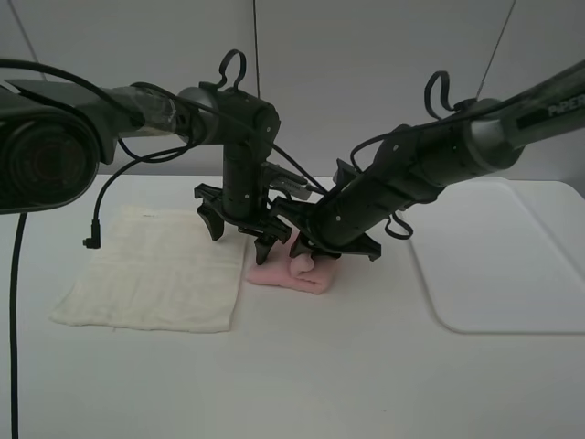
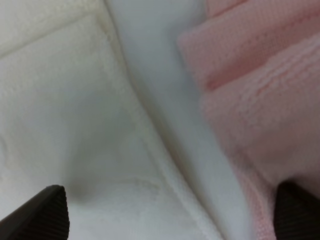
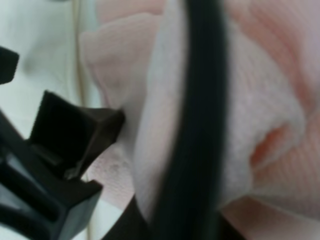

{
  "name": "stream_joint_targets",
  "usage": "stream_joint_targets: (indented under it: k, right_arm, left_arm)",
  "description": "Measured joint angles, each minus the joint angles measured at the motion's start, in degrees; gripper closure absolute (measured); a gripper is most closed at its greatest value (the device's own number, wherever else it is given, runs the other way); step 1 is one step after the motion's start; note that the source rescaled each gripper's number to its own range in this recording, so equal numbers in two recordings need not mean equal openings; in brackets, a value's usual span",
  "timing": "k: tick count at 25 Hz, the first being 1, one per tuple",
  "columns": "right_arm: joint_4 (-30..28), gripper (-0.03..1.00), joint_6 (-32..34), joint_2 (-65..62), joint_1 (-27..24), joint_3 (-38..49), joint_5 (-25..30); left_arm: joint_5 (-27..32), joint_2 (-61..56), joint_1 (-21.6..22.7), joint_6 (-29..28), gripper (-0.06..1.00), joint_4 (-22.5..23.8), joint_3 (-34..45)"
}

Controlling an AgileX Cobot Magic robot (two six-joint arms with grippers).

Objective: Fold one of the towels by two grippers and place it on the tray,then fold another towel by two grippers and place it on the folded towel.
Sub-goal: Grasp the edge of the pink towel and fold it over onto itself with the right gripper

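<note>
The pink towel [image 1: 289, 273] lies bunched in a thick, narrow bundle near the middle of the table [image 1: 320, 384], slightly toward the far edge. The right hand [image 1: 307, 249] is down on its top, fingers pressed together on a raised fold of the pink cloth [image 3: 260, 100]. The left hand [image 1: 239, 236] hangs just above the bundle's left end, spread wide. In its wrist view, one of its fingertips [image 2: 50, 215] is over the cream towel [image 2: 60, 100] and the other over the pink towel [image 2: 260, 75], with a narrow strip of bare table [image 2: 165, 100] between the two cloths. The cream towel [image 1: 155, 270] lies flat and unfolded toward the table's left edge, its right border just beside the pink bundle but not touching it. The two arms cross close together over the bundle, hiding its far side. The tray [image 1: 512, 274] sits at the table's right edge, well apart from both towels.
</note>
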Motion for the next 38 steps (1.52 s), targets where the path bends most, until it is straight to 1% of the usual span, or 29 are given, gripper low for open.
stream_joint_targets:
  k: [3, 5, 11, 15, 19, 22, 25, 30, 31, 32, 34, 38]
  right_arm:
    - [-0.1, 0.95, 0.0, 0.5, 1.5, 0.0, -2.7]
    - [-0.3, 0.95, 0.0, 0.9, 2.2, 0.0, -3.6]
    - [-0.6, 0.95, 0.0, 1.1, 2.5, 0.0, -4.2]
    - [-3.3, 0.95, 0.0, 1.1, 2.5, 0.0, -4.9]
    - [-4.0, 0.95, 0.0, 1.1, 2.6, 0.0, -5.2]
    - [-4.1, 0.92, 0.0, 1.1, 2.6, 0.0, -5.3]
    - [-4.7, 0.79, 0.0, 1.1, 2.6, 0.0, -5.4]
    - [-5.4, 0.38, 0.0, 1.5, 2.5, 0.4, -5.2]
    - [-5.5, 0.32, 0.0, 1.5, 2.5, 0.4, -4.8]
    - [-5.0, 0.26, 0.1, 1.5, 2.6, 0.4, -5.2]
    - [-4.8, 0.21, 0.2, 1.5, 2.8, 0.2, -5.3]
    - [-4.5, 0.18, 0.2, 1.5, 2.7, 0.2, -5.3]
  left_arm:
    - [0.1, 0.0, 0.1, 0.0, -0.06, -0.1, -0.2]
    - [0.2, 0.1, 0.3, 0.2, -0.06, -0.1, -0.3]
    - [0.3, 0.1, 0.4, 0.2, -0.06, -0.1, -0.4]
    - [0.3, 0.1, 0.4, 0.2, -0.06, -0.1, -0.4]
    - [0.3, 0.1, 0.4, 0.1, -0.06, -0.2, -0.4]
    - [0.3, 0.1, 0.4, 0.1, -0.06, -0.1, -0.4]
    - [0.3, 0.1, 0.6, 0.1, -0.06, 0.2, -0.4]
    - [0.7, 0.1, 0.9, 0.4, -0.06, 1.8, -0.4]
    - [0.3, 0.1, 1.0, 0.1, -0.06, 1.0, -0.5]
    - [0.3, 0.1, 0.8, 0.3, -0.05, 1.2, -0.5]
    - [0.4, 0.2, 0.8, 0.3, -0.05, 1.4, -0.6]
    - [0.4, 0.2, 0.8, 0.3, -0.05, 1.4, -0.6]
